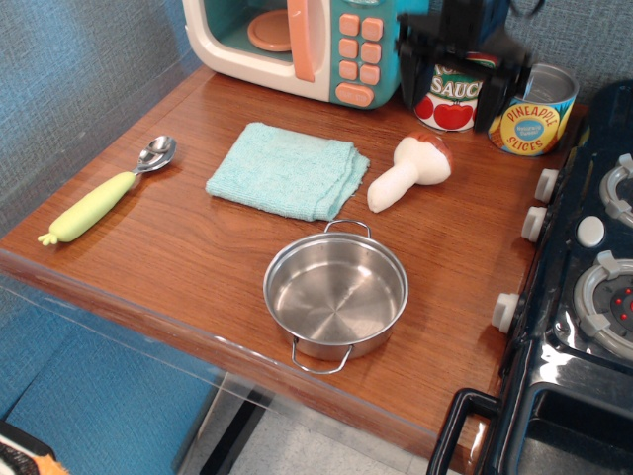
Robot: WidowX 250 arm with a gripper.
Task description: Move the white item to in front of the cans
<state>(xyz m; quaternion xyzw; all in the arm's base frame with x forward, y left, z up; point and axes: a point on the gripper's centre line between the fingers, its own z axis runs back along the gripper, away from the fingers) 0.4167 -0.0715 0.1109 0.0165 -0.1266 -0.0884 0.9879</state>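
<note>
The white item, a toy mushroom [406,174] with a white stem and reddish-brown cap, lies on its side on the wooden table, stem pointing front-left. It sits just in front of the tomato sauce can [447,103], with the pineapple slices can [534,113] behind it to the right. My gripper [450,84] is open and empty. It is raised above and behind the mushroom, blurred, and stands in front of the tomato sauce can. It touches nothing.
A light blue folded cloth [289,169] lies left of the mushroom. A steel pot [335,295] sits in front of it. A toy microwave [302,42] is at the back, a green-handled spoon [104,198] at the left, and a toy stove [593,287] at the right.
</note>
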